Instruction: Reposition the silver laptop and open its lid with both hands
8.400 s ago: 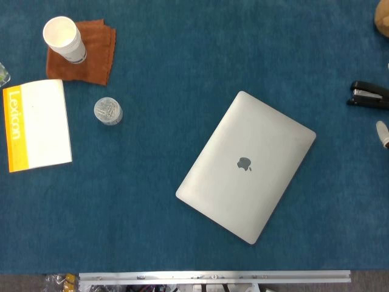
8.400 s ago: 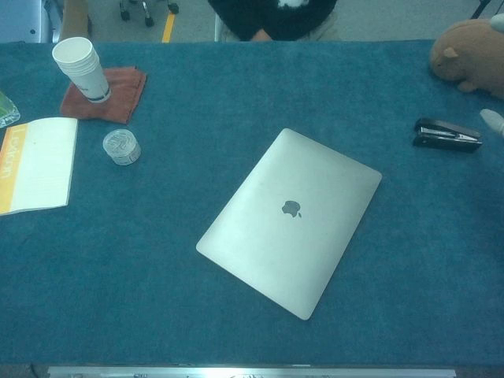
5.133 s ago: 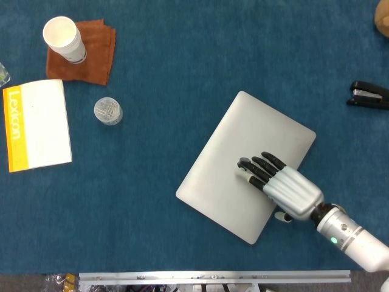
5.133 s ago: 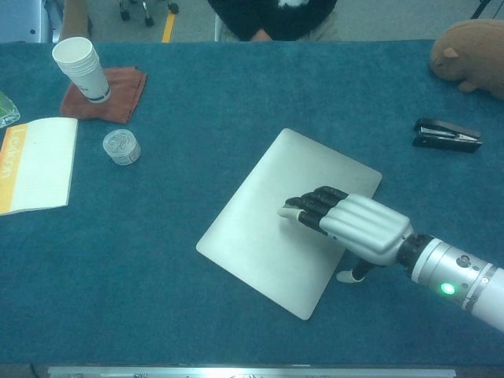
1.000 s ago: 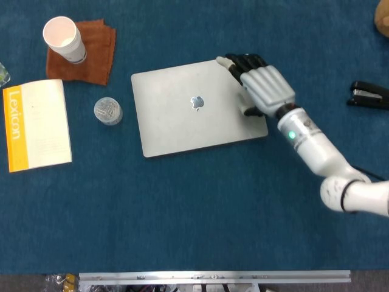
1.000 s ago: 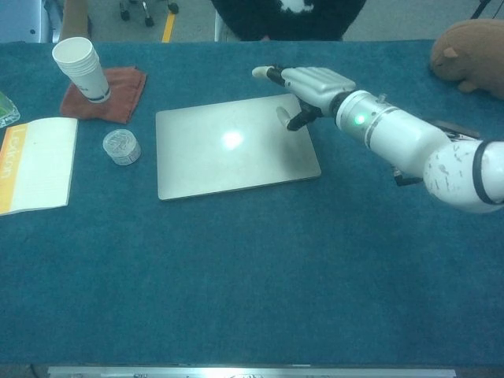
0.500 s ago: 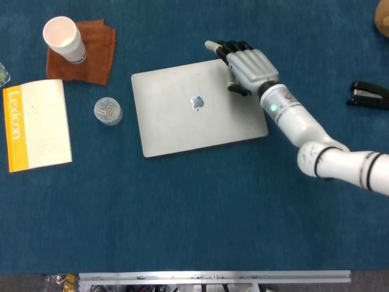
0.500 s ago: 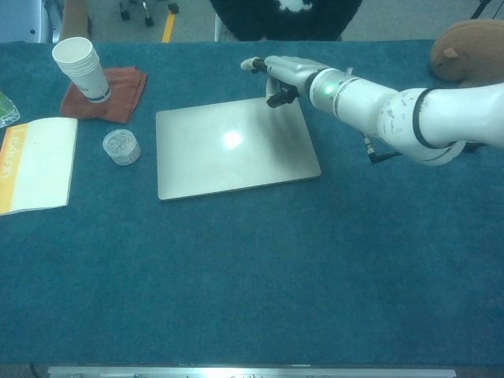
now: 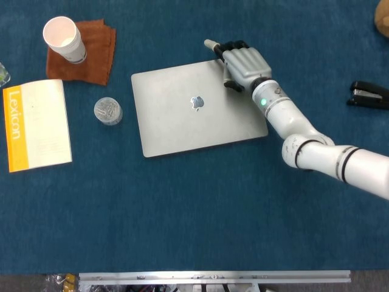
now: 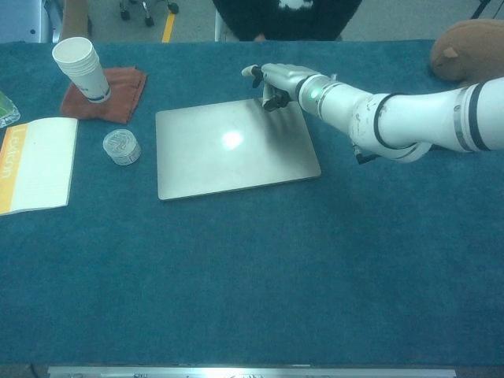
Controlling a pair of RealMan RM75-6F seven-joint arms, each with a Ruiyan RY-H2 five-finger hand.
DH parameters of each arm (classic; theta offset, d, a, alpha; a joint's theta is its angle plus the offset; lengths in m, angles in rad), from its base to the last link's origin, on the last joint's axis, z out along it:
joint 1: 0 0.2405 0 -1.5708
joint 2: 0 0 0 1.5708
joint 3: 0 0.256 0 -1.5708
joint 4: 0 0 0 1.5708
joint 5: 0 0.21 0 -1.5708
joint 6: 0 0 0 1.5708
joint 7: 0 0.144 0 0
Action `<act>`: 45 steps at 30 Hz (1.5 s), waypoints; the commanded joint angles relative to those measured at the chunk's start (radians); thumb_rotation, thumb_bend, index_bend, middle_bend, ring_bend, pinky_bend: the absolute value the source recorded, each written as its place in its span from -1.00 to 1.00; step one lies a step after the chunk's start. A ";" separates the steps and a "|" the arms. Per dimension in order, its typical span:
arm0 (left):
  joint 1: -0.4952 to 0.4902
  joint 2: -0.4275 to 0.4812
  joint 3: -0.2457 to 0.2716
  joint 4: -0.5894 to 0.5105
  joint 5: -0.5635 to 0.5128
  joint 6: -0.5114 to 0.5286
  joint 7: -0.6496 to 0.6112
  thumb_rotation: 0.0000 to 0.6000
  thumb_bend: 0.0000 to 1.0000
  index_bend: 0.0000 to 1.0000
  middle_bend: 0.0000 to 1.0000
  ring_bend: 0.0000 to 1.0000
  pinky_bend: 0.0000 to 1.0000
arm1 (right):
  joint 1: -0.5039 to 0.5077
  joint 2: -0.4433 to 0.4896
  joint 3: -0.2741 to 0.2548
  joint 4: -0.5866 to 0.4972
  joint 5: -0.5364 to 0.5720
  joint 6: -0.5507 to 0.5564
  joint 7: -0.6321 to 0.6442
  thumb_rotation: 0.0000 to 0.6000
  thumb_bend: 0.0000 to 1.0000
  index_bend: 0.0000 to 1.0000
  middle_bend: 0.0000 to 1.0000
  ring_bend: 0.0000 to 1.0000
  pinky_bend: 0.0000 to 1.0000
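Note:
The silver laptop (image 9: pixel 197 108) lies closed and flat on the blue table, its long sides running nearly left to right; the chest view shows the laptop (image 10: pixel 235 148) with a glare spot on the lid. My right hand (image 9: pixel 241 63) hovers palm down over its far right corner, fingers stretched past the far edge and holding nothing. In the chest view the right hand (image 10: pixel 277 81) sits at that same corner, with the thumb pointing down at the lid. My left hand shows in neither view.
A paper cup (image 9: pixel 63 38) stands on a brown cloth (image 9: pixel 96 56) at the far left. A small clear tub (image 9: pixel 107 111) and a yellow-and-white booklet (image 9: pixel 36 125) lie left of the laptop. A black stapler (image 9: pixel 369 95) and a plush toy (image 10: pixel 468 43) are at the right.
The laptop was turned from its slanted position and slid left and farther back. In the last second my right hand barely moved over the lid's far right corner; the laptop stayed still.

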 commanded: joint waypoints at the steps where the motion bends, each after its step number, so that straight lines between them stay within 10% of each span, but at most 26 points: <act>1: -0.002 -0.002 0.000 0.002 -0.001 -0.004 0.000 1.00 -0.23 -0.75 -0.83 -0.97 -0.86 | 0.012 -0.020 -0.013 0.036 0.011 -0.014 0.005 0.91 1.00 -1.00 -0.64 -0.81 -0.87; 45: 0.002 -0.005 0.005 0.014 0.011 0.004 -0.012 1.00 -0.23 -0.75 -0.83 -0.97 -0.86 | 0.025 -0.005 -0.068 0.015 0.062 0.025 -0.045 0.92 1.00 -1.00 -0.47 -0.81 -0.87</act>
